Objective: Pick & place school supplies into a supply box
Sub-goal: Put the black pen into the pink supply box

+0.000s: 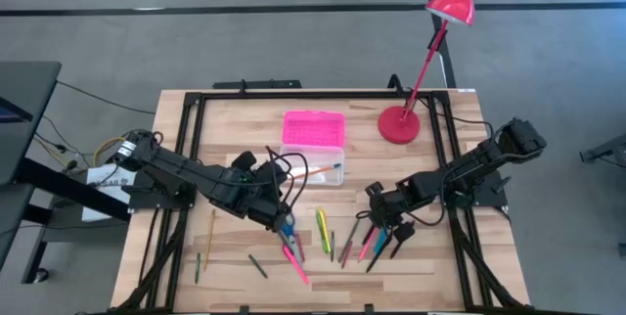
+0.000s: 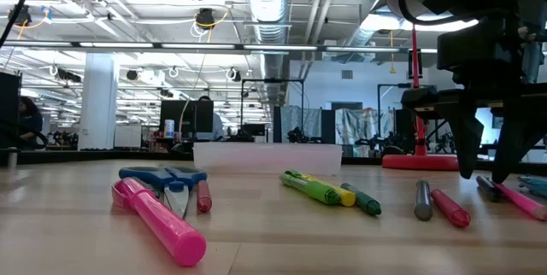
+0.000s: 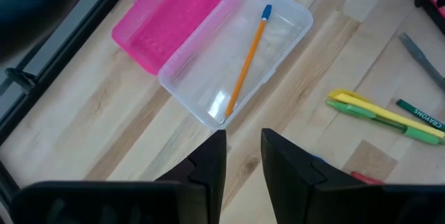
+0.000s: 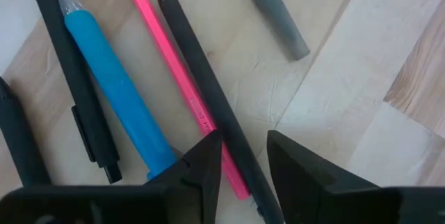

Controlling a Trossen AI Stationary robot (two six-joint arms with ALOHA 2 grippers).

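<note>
Your right pincer [image 4: 243, 158] sits low over the counter [image 1: 235, 119], fingers spread astride a black pen [image 4: 208, 92], beside a pink pen [image 4: 177, 78] and a blue marker [image 4: 115, 85]. Your left pincer [image 3: 243, 158] hovers slightly parted, empty, near the open pencil case [image 3: 278, 15], which holds one orange pencil [image 3: 247, 57].
</note>
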